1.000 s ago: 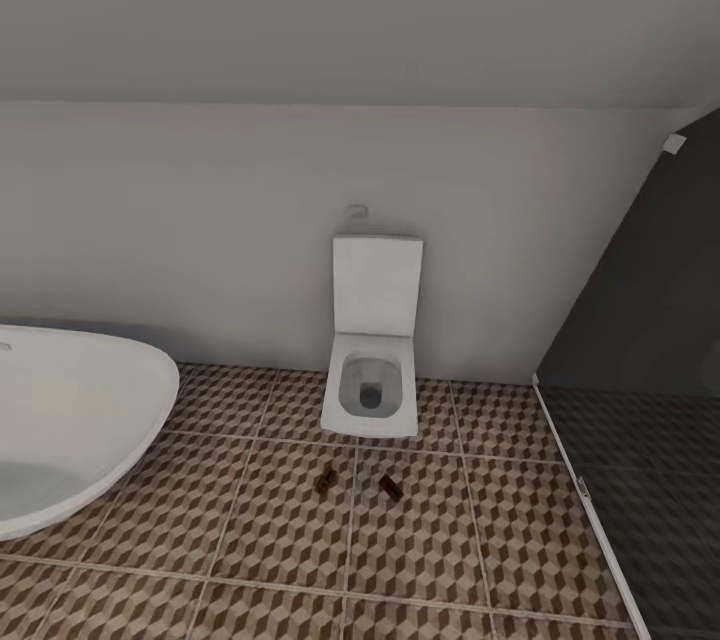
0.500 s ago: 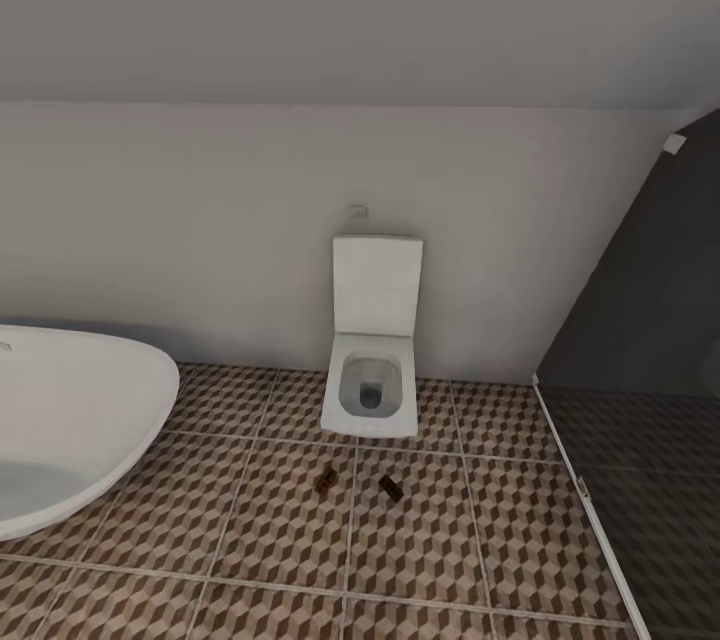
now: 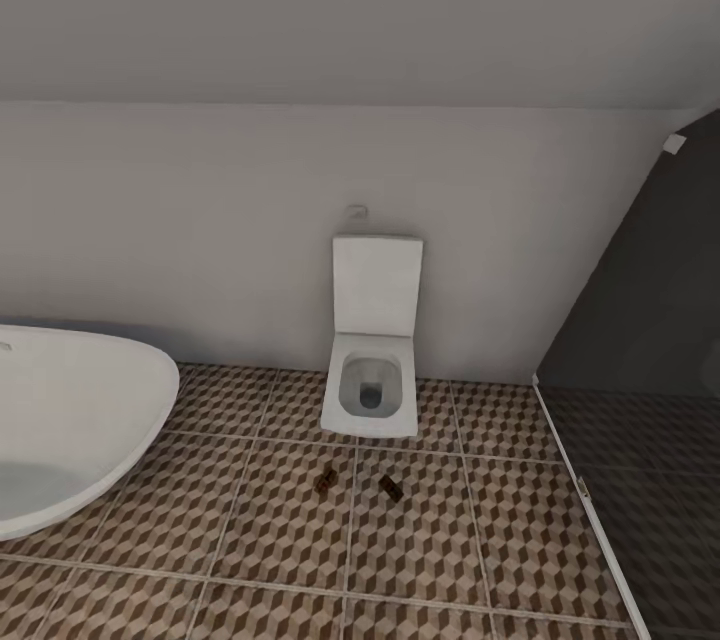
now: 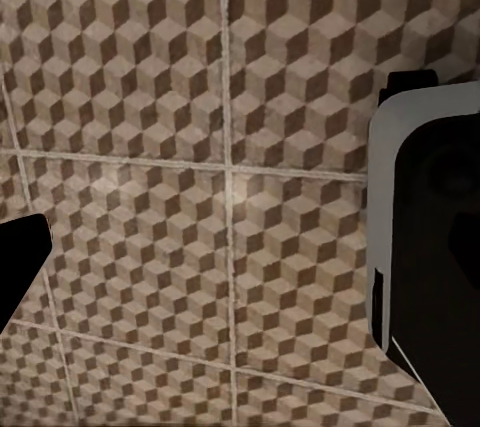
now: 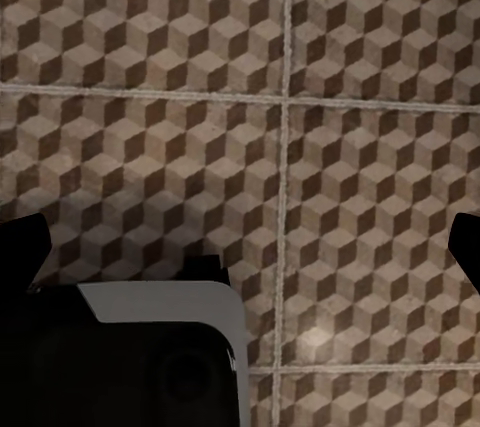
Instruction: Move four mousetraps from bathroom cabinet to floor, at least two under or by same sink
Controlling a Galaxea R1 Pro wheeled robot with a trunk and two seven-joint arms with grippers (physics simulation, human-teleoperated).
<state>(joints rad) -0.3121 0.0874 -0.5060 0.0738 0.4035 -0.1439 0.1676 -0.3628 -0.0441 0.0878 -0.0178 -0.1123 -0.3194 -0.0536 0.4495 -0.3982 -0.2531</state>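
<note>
Two mousetraps lie on the cube-patterned bathroom floor (image 3: pixel 270 540) just in front of the toilet: one small brown board (image 3: pixel 326 482) and another (image 3: pixel 391 488) a little to its right. The other mousetraps and the cabinet are out of view. In the left wrist view my left gripper (image 4: pixel 240 267) hangs over bare tiles (image 4: pixel 150 147), one dark fingertip (image 4: pixel 20 267) at the frame's edge. In the right wrist view my right gripper (image 5: pixel 240 247) is open over tiles (image 5: pixel 150 97), with nothing between its fingertips (image 5: pixel 20 247).
A white toilet (image 3: pixel 372 360) stands against the back wall. A white bathtub (image 3: pixel 70 420) fills the left side. The dark glass shower enclosure (image 3: pixel 640 370) bounds the right. Grey-and-black parts of my own body (image 4: pixel 430 247) (image 5: pixel 150 357) show in both wrist views.
</note>
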